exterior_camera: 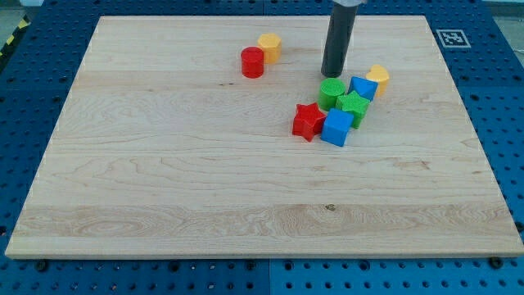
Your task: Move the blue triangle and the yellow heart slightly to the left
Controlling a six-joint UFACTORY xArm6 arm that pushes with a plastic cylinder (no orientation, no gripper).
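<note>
The blue triangle (363,88) lies at the right of a tight cluster in the view's upper right, with the yellow heart (378,79) touching its upper right side. My tip (332,74) stands on the board just above the green cylinder (332,93), a short way left of the blue triangle and apart from it. The rod rises out of the view's top.
The cluster also holds a green star (354,107), a blue cube (336,128) and a red star (308,121). A red cylinder (252,62) and a yellow hexagon (269,47) sit together further left. The wooden board (164,180) rests on a blue perforated table.
</note>
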